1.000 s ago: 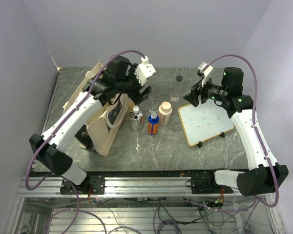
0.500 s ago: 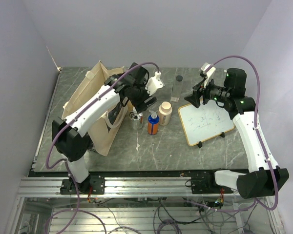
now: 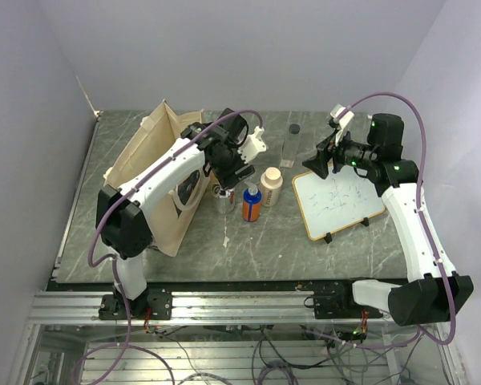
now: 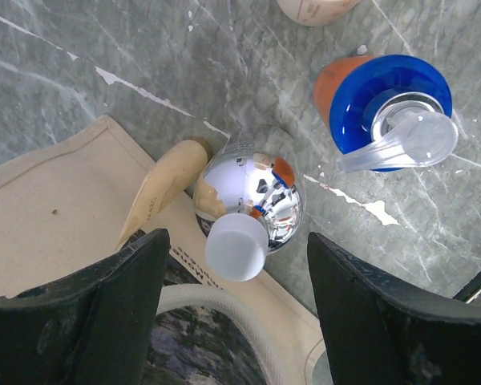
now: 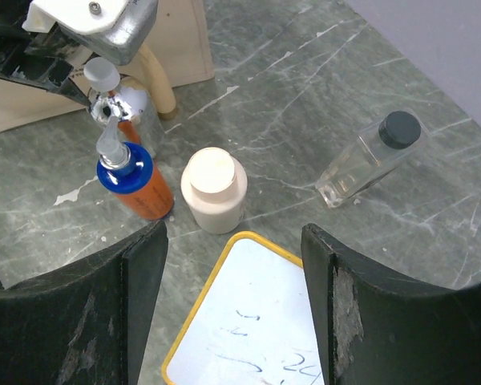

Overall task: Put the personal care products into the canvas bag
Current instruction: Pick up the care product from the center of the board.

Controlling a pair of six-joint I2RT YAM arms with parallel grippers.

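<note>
A silver bottle with a white cap stands against the canvas bag. My left gripper hovers straight above it, open, one finger on each side of the cap and a gap on both. Right of it stand the blue-and-orange bottle and the cream wide-lidded bottle. A clear bottle with a dark cap stands farther back. My right gripper is open and holds nothing, above the whiteboard's corner near the cream bottle.
The yellow-framed whiteboard leans on the table at the right. The bag's strap handle lies under my left gripper. Purple walls close in the table on three sides.
My left arm has come down over the silver bottle. My right arm has barely moved.
</note>
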